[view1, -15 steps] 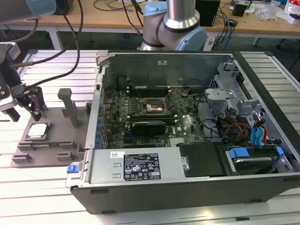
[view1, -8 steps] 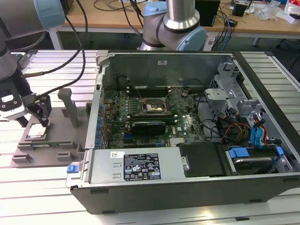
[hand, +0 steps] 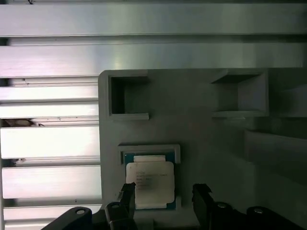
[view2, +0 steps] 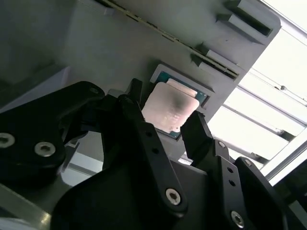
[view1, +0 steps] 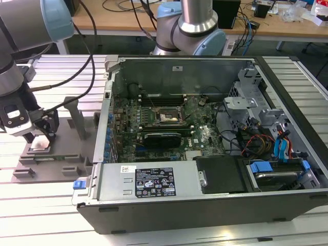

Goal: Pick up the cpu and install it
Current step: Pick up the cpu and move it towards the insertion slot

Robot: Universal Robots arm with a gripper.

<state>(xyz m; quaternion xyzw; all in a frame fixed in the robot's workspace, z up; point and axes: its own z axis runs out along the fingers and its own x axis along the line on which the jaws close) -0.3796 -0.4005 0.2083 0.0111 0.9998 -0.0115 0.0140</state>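
At the bench's (view1: 51,205) edge on the exterior view's left, a grey fixture plate (view1: 59,154) lies flat on the aluminium slats, just beside the outer wall of the open computer case (view1: 205,205). The cpu (view1: 40,145) sits in a shallow square pocket of that plate, towards the plate's end farthest from the case, its pale metal top facing up. The gripper (view1: 37,137) hangs directly over it, low against the plate.

Both wrist views show the cpu (hand: 152,184) (view2: 170,108) lying level in its pocket with a thin teal border around the metal lid. The gripper (hand: 163,191) straddles it with jaws apart: one black fingertip (hand: 127,192) stands at one side edge of the chip, and the other (hand: 201,194) is off the opposite edge with bare fixture plate (hand: 201,143) showing between. The chip is not clamped and rests on the fixture.

Inside the case, the motherboard socket (view1: 166,117) lies near the middle of the board, well apart from the gripper
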